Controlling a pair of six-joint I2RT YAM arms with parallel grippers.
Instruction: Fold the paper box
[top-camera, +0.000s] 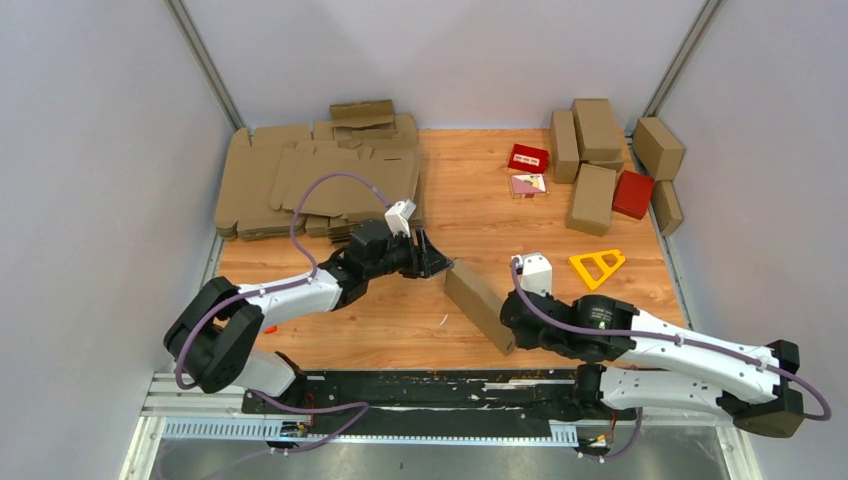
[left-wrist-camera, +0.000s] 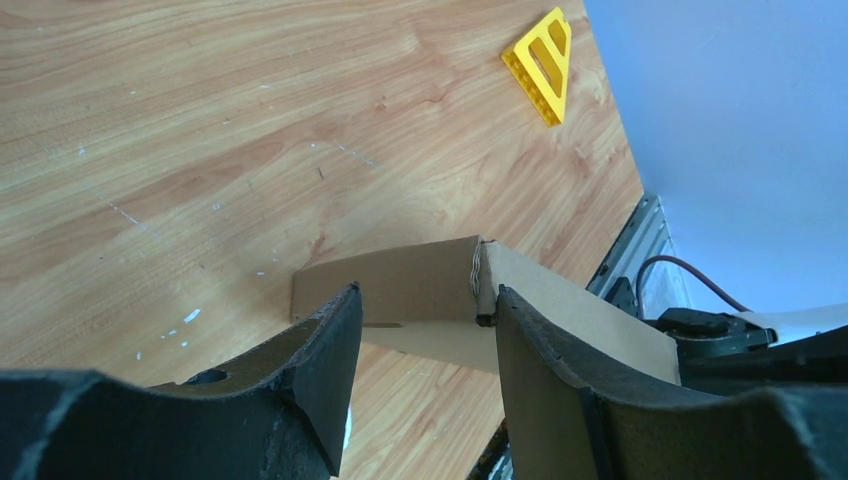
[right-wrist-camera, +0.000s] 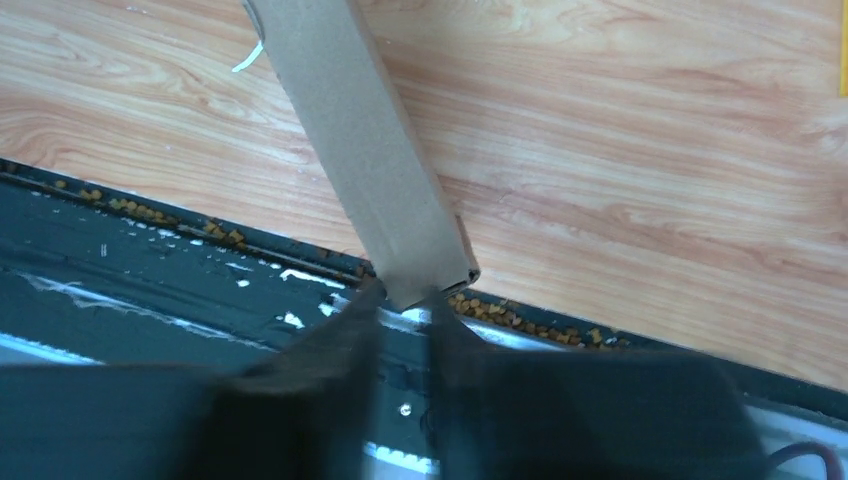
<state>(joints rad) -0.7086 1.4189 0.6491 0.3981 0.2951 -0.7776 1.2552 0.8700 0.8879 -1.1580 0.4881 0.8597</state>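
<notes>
The paper box is folded into a long narrow brown shape lying diagonally at the table's near middle. My right gripper is opening just above its near end; in the right wrist view the dark fingertips are above the box's end over the table's front edge. My left gripper is part shut at the box's far end. In the left wrist view the gripper has its jaws part shut, the box's end shows between them, and the right fingertip is against a box corner.
A stack of flat brown blanks lies at the back left. Finished brown boxes and red boxes stand at the back right. A yellow triangle lies right of the box. A black rail runs along the near edge.
</notes>
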